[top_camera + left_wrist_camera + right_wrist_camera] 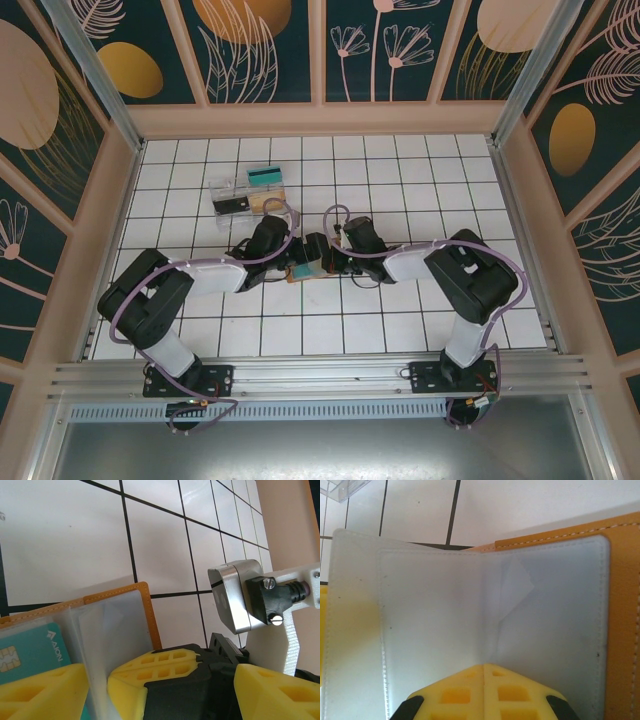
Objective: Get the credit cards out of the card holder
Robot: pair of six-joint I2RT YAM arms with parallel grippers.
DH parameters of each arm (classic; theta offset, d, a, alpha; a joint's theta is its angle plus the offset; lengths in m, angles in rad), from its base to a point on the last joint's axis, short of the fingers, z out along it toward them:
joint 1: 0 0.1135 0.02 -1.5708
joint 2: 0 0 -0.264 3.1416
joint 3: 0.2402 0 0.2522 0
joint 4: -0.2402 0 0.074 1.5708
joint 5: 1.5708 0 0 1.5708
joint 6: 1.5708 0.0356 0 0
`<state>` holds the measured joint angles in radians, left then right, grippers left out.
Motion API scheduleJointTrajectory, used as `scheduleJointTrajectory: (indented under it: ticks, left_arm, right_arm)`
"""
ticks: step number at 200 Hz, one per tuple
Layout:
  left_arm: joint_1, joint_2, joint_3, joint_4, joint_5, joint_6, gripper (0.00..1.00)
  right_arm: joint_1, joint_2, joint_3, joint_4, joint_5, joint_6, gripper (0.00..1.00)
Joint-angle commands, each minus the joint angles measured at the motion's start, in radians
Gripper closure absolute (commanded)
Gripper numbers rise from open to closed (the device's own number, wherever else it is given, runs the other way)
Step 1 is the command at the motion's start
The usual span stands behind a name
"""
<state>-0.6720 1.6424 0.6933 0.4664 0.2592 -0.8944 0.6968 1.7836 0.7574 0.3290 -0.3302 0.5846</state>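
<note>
Right wrist view: right gripper (485, 669) pinched the card holder's (620, 605) clear sleeve at the table's (400, 330) centre; left gripper (291, 262) spread. Step: exposing cards. Next likely needs gripping the teal card (30, 650).

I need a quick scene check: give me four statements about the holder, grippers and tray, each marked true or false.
1. A teal card sits in the holder. True.
2. The left gripper is shut. False: its fingers stand open.
3. The right gripper is shut. True.
4. The tray lies between the arm bases. False: it lies beyond both grippers.
</note>
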Motion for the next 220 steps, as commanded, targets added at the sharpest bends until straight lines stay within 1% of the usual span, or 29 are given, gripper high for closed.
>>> scheduleJointTrajectory:
  ticks: [1, 20, 35, 77, 109, 133, 186, 220]
  left_arm:
    - [-0.028, 0.005, 0.005, 0.030, 0.057, 0.019, 0.23]
    - [-0.029, 0.014, 0.005, 0.038, 0.061, 0.015, 0.23]
    - [-0.028, 0.013, 0.005, 0.040, 0.061, 0.015, 0.23]
    - [-0.030, 0.019, 0.007, 0.045, 0.064, 0.015, 0.23]
    - [-0.029, 0.022, 0.002, 0.056, 0.069, 0.010, 0.23]
    - [-0.029, 0.027, 0.002, 0.063, 0.072, 0.007, 0.23]
    - [-0.029, 0.034, -0.006, 0.094, 0.089, -0.011, 0.23]
    - [-0.030, 0.021, -0.010, 0.107, 0.095, -0.020, 0.23]
  right_arm:
    - [0.055, -0.008, 0.062, -0.016, 0.020, -0.039, 0.95]
    - [0.053, -0.024, 0.053, -0.060, 0.102, -0.053, 0.95]
    - [0.053, -0.044, 0.041, -0.079, 0.132, -0.069, 0.95]
    - [0.053, -0.106, 0.028, -0.127, 0.179, -0.098, 0.94]
    - [0.044, -0.133, 0.016, -0.136, 0.179, -0.106, 0.94]
    - [0.041, -0.096, 0.019, -0.130, 0.153, -0.108, 0.94]
    - [0.052, -0.001, 0.044, -0.073, 0.015, -0.093, 0.94]
    - [0.066, -0.005, 0.063, -0.021, -0.060, -0.070, 0.94]
